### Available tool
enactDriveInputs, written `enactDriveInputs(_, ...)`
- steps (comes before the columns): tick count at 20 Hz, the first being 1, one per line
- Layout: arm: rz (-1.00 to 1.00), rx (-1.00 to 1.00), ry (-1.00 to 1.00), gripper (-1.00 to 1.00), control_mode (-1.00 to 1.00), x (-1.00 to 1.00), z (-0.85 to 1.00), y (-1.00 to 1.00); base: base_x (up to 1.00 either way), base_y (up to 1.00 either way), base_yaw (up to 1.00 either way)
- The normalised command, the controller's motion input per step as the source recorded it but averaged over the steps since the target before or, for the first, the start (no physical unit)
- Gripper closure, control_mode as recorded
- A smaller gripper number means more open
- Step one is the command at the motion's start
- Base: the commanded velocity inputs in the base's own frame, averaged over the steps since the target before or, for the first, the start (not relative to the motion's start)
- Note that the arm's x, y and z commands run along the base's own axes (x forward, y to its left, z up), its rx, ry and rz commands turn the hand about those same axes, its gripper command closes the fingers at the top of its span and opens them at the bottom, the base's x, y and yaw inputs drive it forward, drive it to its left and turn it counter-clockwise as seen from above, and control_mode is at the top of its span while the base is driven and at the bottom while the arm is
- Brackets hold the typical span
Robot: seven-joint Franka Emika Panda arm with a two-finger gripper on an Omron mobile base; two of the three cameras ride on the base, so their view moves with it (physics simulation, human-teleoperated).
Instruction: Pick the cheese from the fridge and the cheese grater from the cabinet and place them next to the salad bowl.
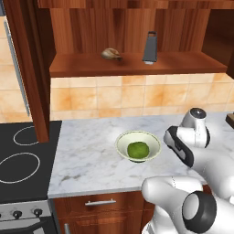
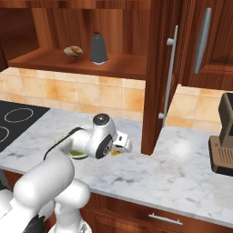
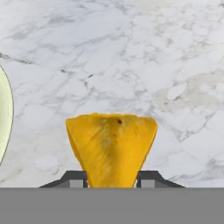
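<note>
Your gripper (image 3: pixel 112 179) clamps the cheese (image 3: pixel 111 148) low over the marble counter (image 3: pixel 131 65) beside the salad bowl (image 1: pixel 138 145), while the cheese grater (image 1: pixel 150 47) waits on the cabinet (image 1: pixel 137 64) shelf.

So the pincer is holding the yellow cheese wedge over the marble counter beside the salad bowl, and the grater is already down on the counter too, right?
Not quite. The cheese grater stands on the cabinet shelf, as the left base view shows. The rest holds: the pincer grips the cheese above the marble counter, beside the salad bowl.
</note>
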Motion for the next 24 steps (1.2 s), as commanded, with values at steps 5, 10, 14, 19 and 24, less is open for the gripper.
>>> enactDriveInputs(5,0.0,-0.03,0.0,1.0,-1.0,0.26,-0.26,0.0,0.0,0.0,0.0)
enactDriveInputs(10,0.01,-0.02,0.0,-1.0,-1.0,0.18,-0.2,0.0,0.0,0.0,0.0)
enactDriveInputs(14,0.0,0.0,0.0,-1.0,-1.0,0.0,0.0,0.0,0.0,0.0,0.0)
enactDriveInputs(19,0.0,0.0,0.0,-1.0,-1.0,0.0,0.19,0.0,0.0,0.0,0.0)
enactDriveInputs(24,0.0,0.0,-0.07,-1.0,-1.0,0.0,0.71,0.0,0.0,0.0,0.0)
